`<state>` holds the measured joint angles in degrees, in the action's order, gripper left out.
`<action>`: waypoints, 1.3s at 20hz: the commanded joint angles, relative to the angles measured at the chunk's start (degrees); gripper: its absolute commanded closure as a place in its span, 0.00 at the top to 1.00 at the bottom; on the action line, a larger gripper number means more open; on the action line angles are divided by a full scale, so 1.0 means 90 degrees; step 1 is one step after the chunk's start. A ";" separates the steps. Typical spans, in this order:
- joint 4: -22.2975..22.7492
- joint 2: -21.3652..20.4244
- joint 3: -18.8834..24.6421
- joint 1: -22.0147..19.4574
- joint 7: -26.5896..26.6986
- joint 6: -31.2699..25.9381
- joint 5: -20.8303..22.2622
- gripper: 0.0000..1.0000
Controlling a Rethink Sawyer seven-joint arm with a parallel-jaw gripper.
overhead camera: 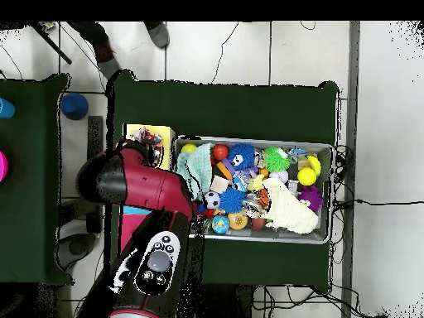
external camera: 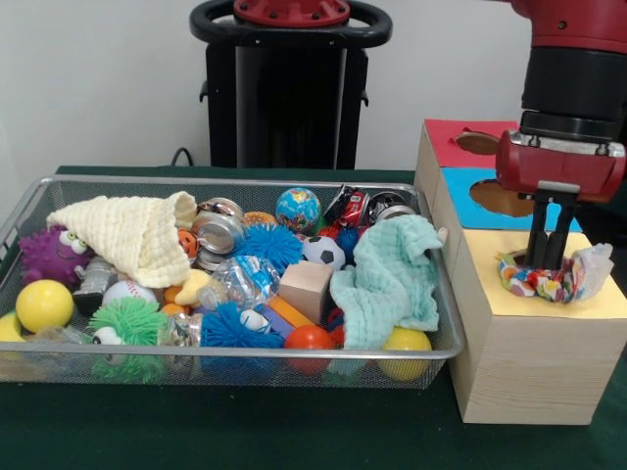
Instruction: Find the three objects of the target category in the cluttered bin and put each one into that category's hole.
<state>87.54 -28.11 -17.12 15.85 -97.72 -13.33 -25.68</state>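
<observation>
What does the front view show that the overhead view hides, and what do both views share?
Only the front view shows the claw down on the colourful bag, and the box's red and blue sections with their holes. Only the overhead view shows the floor, a person's feet and a blue object beside the table. Both show the wire bin of toys and cloths.

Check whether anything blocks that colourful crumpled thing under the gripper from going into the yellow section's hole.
Nothing visible stands in the way. The gripper is down on the colourful crumpled object, which sits on the yellow section of the wooden box. No other item lies on that section. The hole itself is barely visible; the object covers most of it.
</observation>
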 commanded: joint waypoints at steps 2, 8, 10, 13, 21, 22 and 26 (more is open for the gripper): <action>0.0765 0.0261 0.0846 -0.0248 -0.0676 -0.0891 0.0358 0.00; 0.0893 0.0154 0.0855 -0.0256 -0.0621 -0.1071 0.0399 0.00; 0.0934 0.0141 0.0907 -0.0286 -0.0557 -0.1119 0.0426 0.00; 0.1019 0.0082 0.0932 -0.0304 -0.0504 -0.1220 0.0465 0.00; 0.0905 0.0160 0.0889 -0.0268 -0.0471 -0.1557 0.0657 0.00; 0.0899 0.0160 0.0901 -0.0277 -0.0471 -0.1582 0.0670 0.00; 0.0879 0.0140 0.0899 -0.0271 -0.0475 -0.1750 0.0699 0.00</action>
<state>90.54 -29.32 -15.12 15.13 -97.72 -16.59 -23.64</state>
